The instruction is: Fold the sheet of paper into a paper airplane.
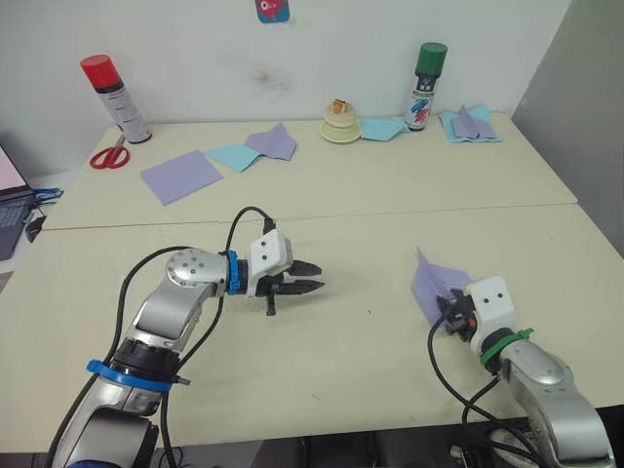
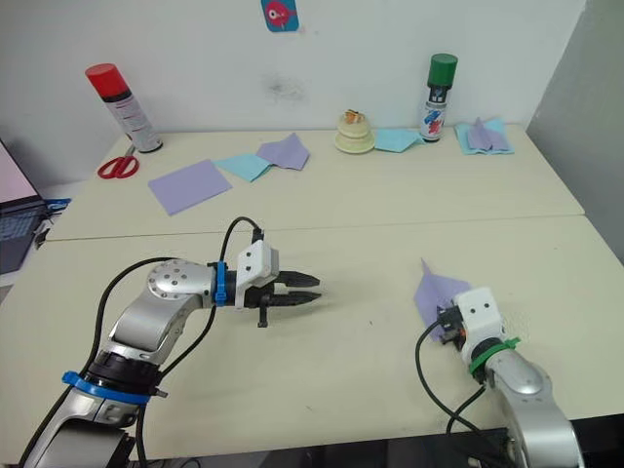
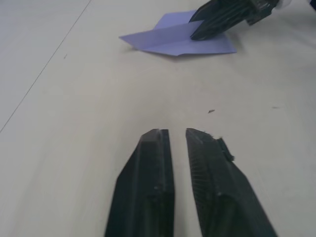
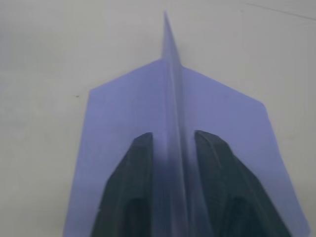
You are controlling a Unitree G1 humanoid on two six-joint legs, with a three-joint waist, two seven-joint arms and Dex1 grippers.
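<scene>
On the table's (image 1: 322, 380) right side, your right gripper (image 4: 173, 148) is straddling the paper airplane's (image 1: 436, 283) raised centre fold; your left gripper (image 1: 304, 278) is hovering mid-table, fingers slightly apart, holding nothing.

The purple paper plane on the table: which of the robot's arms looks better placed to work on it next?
Probably the right. The right gripper already straddles the raised middle fold of the paper airplane, one finger on each side. The left gripper hovers over bare table, well apart from it, fingers nearly closed and holding nothing.
</scene>
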